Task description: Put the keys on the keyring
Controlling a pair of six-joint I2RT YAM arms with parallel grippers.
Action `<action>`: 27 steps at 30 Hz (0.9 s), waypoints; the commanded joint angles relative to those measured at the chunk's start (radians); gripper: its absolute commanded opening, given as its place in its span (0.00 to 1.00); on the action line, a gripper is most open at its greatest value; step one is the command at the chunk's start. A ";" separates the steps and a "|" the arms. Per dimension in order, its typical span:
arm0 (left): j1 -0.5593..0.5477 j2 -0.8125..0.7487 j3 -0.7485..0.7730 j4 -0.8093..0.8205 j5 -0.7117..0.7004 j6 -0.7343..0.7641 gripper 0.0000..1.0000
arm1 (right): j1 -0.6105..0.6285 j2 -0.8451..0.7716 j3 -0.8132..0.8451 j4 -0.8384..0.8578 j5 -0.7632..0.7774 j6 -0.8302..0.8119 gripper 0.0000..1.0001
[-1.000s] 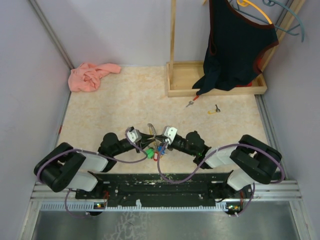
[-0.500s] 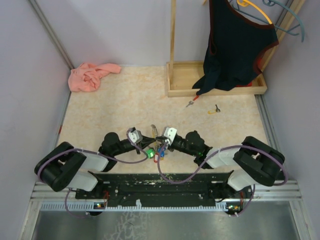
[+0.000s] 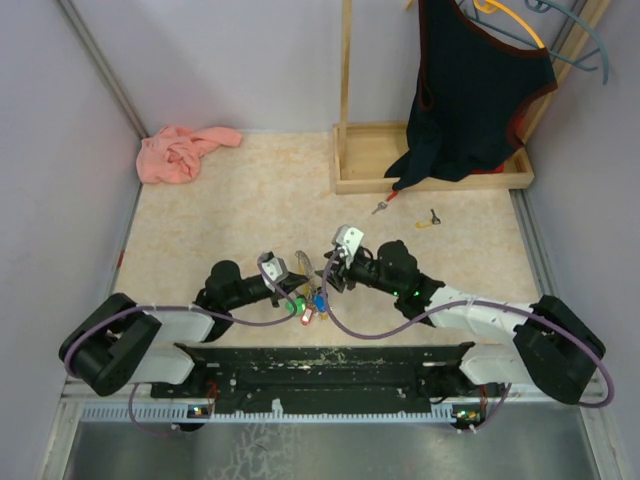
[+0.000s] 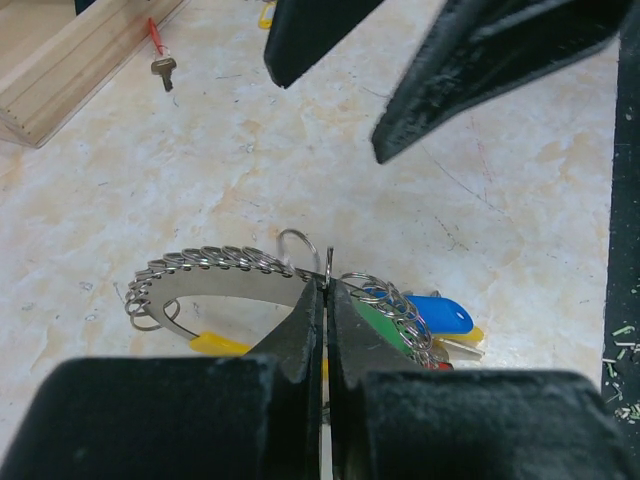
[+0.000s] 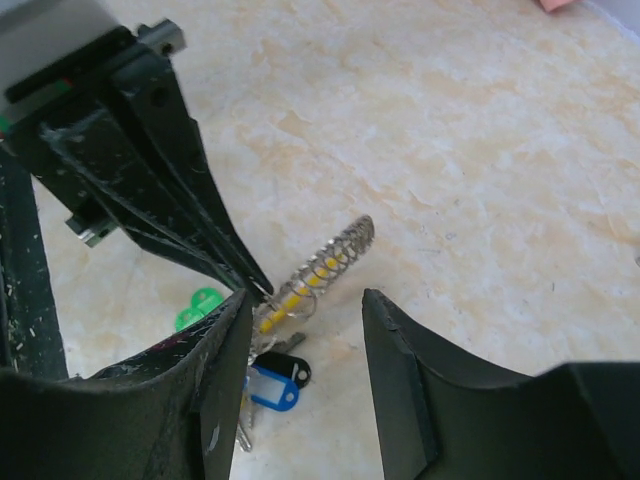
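Top view: grey metal keyring with chain and coloured tags (image 3: 303, 266) sits lower centre, between left gripper (image 3: 293, 285) and right gripper (image 3: 333, 270). Small red-capped key (image 3: 384, 204) and small yellow-capped key (image 3: 428, 220) lie upper right.
Left wrist: left gripper (image 4: 322, 300) is pinched tight on keyring (image 4: 215, 272), long axis left-right.
Right wrist: right gripper (image 5: 305, 320) is partly spread, holding nothing. Keyring (image 5: 320, 265) points from lower left to upper right.

My left claw (image 4: 322, 292) and right claw (image 5: 305, 312) are both black. The table (image 3: 250, 210) is cream, veined in pale tan like marble. The keyring (image 4: 215, 275) is silvery grey, with a green tag (image 4: 375, 318), blue tag (image 4: 440, 312) and yellow tag (image 4: 215, 343). One loose key (image 3: 383, 205) has a red head, another key (image 3: 428, 220) a yellow one. The crumpled cloth (image 3: 180, 150) is salmon pink. The hanging top (image 3: 470, 90) is dark navy edged in red.
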 commanded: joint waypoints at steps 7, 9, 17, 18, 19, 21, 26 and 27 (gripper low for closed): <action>0.004 -0.036 0.012 -0.012 0.060 0.045 0.00 | -0.118 0.085 0.104 -0.151 -0.230 -0.041 0.48; 0.004 -0.033 0.012 -0.011 0.078 0.053 0.00 | -0.119 0.115 0.119 -0.156 -0.257 -0.073 0.47; 0.004 -0.049 0.002 -0.015 0.059 0.093 0.00 | -0.145 0.160 0.200 -0.223 -0.165 0.046 0.45; 0.004 -0.052 0.003 -0.020 0.055 0.094 0.00 | -0.148 0.155 0.210 -0.256 -0.109 0.062 0.45; 0.004 -0.053 0.002 -0.020 0.054 0.095 0.00 | -0.150 0.149 0.223 -0.296 -0.065 0.071 0.46; 0.003 -0.051 0.002 -0.020 0.054 0.098 0.00 | -0.159 0.140 0.252 -0.390 0.027 0.086 0.47; 0.003 -0.049 -0.004 -0.007 0.054 0.102 0.00 | -0.260 0.166 0.318 -0.540 0.171 0.184 0.49; 0.003 -0.050 -0.006 -0.003 0.048 0.102 0.00 | -0.288 0.178 0.331 -0.563 0.188 0.205 0.50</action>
